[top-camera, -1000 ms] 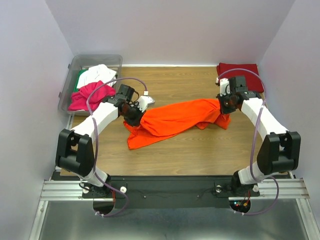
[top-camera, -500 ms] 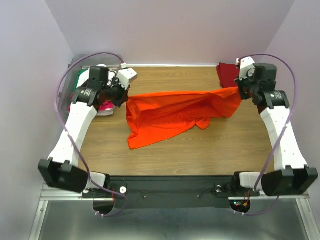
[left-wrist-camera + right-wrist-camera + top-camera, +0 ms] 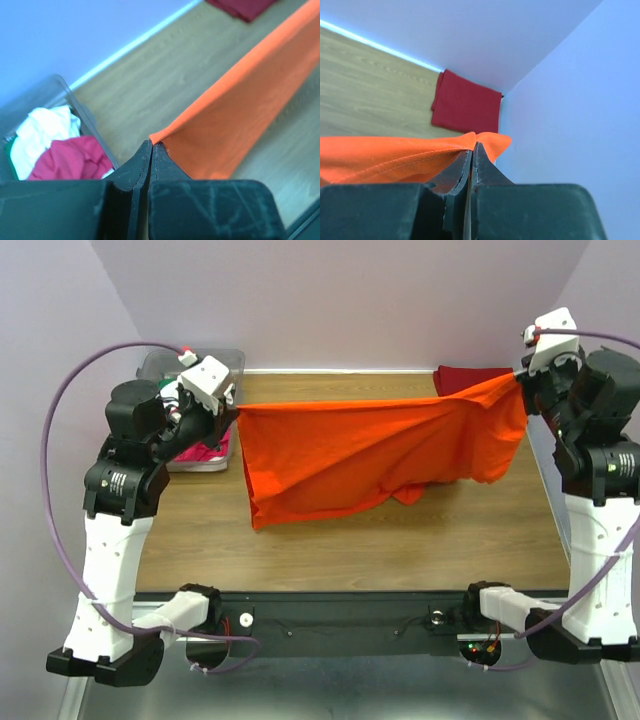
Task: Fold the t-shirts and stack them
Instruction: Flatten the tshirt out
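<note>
The bright orange t-shirt [image 3: 370, 455] hangs stretched in the air between both arms, its lower edge drooping toward the table. My left gripper [image 3: 234, 410] is shut on its left corner [image 3: 165, 137]. My right gripper [image 3: 519, 380] is shut on the right corner [image 3: 485, 142]. A folded dark red t-shirt [image 3: 462, 379] lies flat at the back right corner [image 3: 465, 102]. The magenta t-shirt [image 3: 70, 160] and a white one [image 3: 42, 130] sit bunched in the bin, with a sliver of green at its left edge.
A clear plastic bin [image 3: 160, 365] stands at the back left of the wooden table [image 3: 350, 540]. Walls close in the left, back and right sides. Both arm bases are bolted at the near edge.
Both arms have risen and spread apart, lifting the orange t-shirt off the table and pulling it taut between them. Both grips stayed shut.
</note>
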`<control>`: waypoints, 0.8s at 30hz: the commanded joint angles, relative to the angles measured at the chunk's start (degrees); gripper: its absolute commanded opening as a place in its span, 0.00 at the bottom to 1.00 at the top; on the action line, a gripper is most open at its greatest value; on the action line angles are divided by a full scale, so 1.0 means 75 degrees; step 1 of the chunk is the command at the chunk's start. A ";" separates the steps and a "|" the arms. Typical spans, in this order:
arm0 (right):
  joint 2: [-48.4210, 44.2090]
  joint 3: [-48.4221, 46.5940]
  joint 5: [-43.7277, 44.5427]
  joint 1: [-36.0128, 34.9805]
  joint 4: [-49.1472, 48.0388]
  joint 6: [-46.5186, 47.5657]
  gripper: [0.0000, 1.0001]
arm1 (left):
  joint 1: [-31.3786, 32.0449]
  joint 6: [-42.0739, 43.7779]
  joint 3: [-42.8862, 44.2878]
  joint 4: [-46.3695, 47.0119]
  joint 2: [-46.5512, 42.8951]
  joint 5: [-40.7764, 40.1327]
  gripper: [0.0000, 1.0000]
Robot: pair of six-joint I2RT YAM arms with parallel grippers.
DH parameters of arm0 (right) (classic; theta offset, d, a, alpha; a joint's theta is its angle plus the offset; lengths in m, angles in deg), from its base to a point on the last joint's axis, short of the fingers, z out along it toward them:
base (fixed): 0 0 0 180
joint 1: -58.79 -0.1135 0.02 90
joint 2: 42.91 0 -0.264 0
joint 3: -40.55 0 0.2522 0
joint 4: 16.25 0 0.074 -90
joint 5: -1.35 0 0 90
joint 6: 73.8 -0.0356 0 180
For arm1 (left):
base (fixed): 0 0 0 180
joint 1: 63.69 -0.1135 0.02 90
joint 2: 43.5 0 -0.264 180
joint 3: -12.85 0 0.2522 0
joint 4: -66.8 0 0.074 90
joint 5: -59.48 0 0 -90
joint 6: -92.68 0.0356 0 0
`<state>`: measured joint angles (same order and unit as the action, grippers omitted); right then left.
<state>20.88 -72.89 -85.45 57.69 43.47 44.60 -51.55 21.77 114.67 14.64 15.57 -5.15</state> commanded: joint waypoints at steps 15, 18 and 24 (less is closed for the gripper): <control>0.5085 -0.4833 0.1658 0.0053 -0.1627 -0.0166 0.01 | -0.0774 -0.0974 0.3817 0.2330 0.4300 -0.0535 0.00; 0.6095 -0.7037 0.2045 0.0042 -0.1954 -0.0014 0.01 | -0.0904 -0.1139 0.6230 0.2423 0.5551 -0.0335 0.00; 0.4964 -0.5793 0.2292 0.0053 -0.5127 0.0197 0.01 | -0.1068 -0.1936 0.7014 0.4958 0.5580 -0.1001 0.00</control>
<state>69.36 -119.91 -73.90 57.55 27.42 44.91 -57.76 11.08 165.99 33.55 66.84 -8.52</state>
